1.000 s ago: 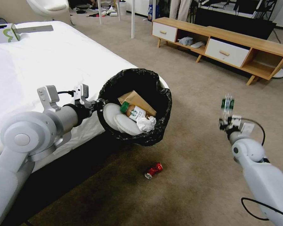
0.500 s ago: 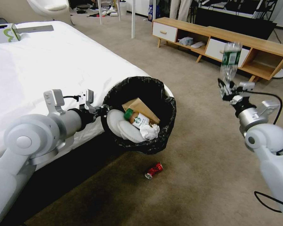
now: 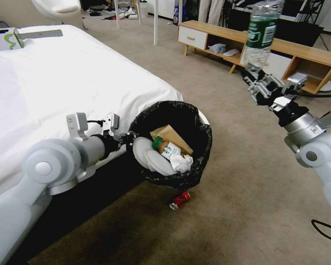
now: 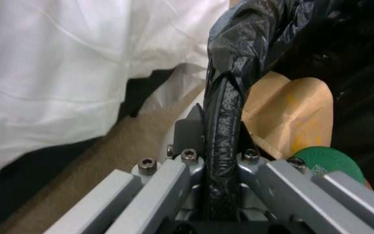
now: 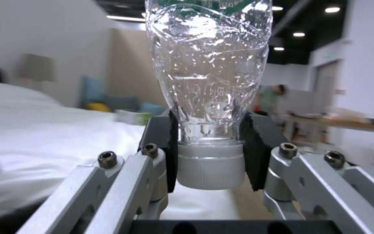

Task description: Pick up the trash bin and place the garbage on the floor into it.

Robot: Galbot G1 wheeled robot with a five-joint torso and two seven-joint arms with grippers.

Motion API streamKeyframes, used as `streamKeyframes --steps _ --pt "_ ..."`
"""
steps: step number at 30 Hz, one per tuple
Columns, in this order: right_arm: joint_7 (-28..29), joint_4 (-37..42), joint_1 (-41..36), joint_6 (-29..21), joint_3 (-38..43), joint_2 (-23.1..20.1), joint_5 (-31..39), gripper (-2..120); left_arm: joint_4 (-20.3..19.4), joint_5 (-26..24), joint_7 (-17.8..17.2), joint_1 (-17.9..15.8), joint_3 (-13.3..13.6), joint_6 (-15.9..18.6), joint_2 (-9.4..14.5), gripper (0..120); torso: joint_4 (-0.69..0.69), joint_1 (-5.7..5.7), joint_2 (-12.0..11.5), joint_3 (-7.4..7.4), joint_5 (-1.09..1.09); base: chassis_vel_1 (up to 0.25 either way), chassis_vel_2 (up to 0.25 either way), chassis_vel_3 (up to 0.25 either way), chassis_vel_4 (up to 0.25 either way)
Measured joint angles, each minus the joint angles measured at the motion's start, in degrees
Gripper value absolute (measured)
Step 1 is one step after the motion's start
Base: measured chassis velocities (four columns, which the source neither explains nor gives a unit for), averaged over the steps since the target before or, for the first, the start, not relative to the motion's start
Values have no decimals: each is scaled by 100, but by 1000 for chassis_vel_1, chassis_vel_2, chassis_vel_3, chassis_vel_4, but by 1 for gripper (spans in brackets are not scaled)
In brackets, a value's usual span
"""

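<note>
Trash bin [image 3: 200,147]: black-lined, held off the floor [image 3: 217,206] beside the bed [image 3: 62,81], tilted toward the robot. Left gripper [image 3: 130,137] clenched on its bagged rim [image 4: 224,107].
Contents: brown paper bag [image 3: 173,135], green-capped drink bottle [image 3: 168,149], white tissue [image 3: 183,162], two white discs [image 3: 150,156].
Clear bottle [image 3: 260,35]: green label, raised high at right, cap downward. Right gripper [image 3: 263,86] grasping its neck just above the white cap [image 5: 210,167].
Crushed red can [image 3: 180,200]: on the floor below the bin.

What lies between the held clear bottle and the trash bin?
Bare carpet floor separates the clear bottle from the trash bin in the head view.
</note>
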Motion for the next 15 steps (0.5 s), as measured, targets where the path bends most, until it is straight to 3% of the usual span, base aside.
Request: streamKeyframes --steps 7,15 --pt "-476 209 172 5 -383 -290 289 28 184 -3 149 -77 182 0 -56 2 1 0 0 0 -1 0 0 0 0" --pt "-903 394 114 -25 -889 -682 393 28 519 28 564 -364 587 0 -188 2 0 0 0 0 0 0 0 0 0"
